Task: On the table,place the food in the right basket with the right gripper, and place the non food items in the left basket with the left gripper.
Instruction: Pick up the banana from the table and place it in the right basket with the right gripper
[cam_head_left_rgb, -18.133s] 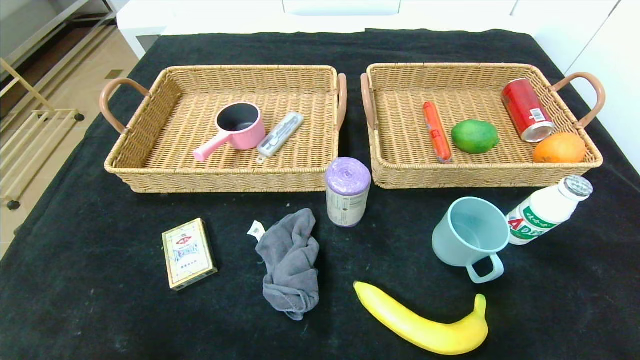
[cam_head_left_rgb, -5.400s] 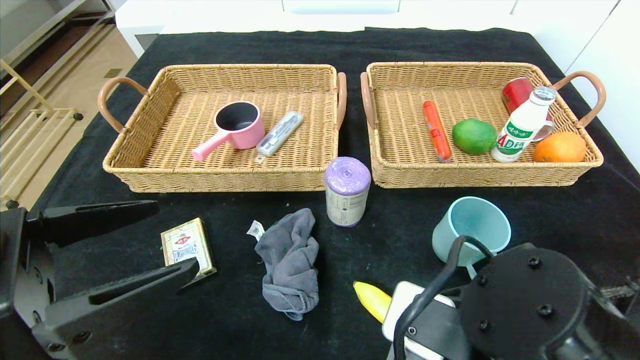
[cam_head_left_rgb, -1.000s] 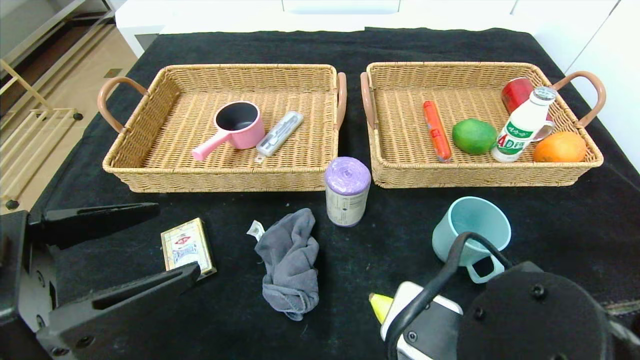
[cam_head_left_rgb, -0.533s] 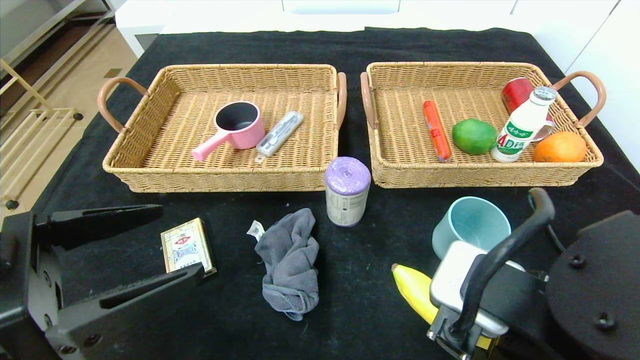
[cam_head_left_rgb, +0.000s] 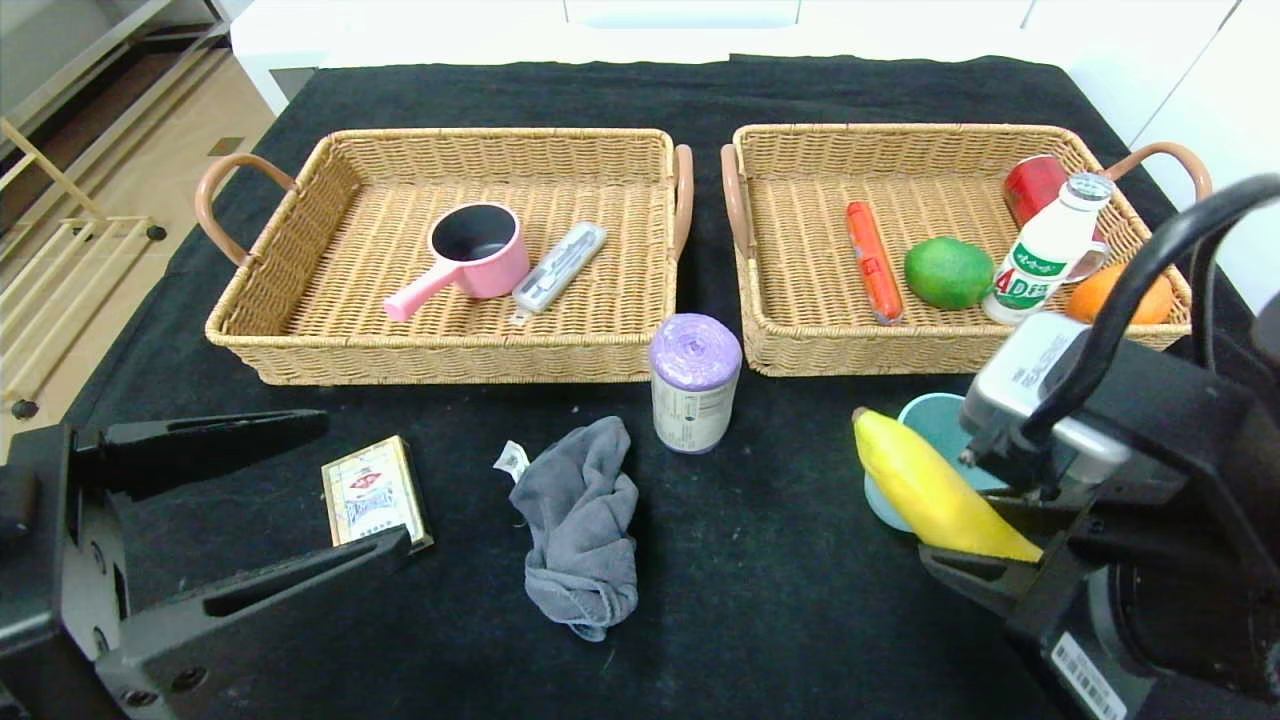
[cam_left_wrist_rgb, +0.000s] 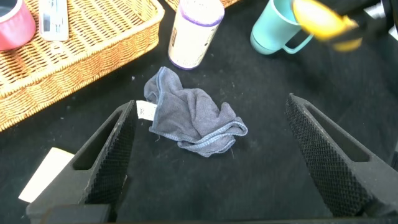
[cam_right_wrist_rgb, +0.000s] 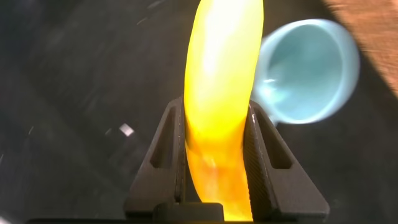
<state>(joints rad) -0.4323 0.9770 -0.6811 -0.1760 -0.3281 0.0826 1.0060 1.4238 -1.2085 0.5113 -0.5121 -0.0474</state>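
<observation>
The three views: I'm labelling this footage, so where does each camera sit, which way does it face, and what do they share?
Head view: on the robot's head, looking forward and down at the table and both baskets; the open left tool and right tool show.
Left wrist view: on the left arm, looking past its own open tool at the grey cloth.
Right wrist view: on the right arm, looking along its tool, shut on the banana.
Shared: banana and teal cup appear in all three.
</observation>
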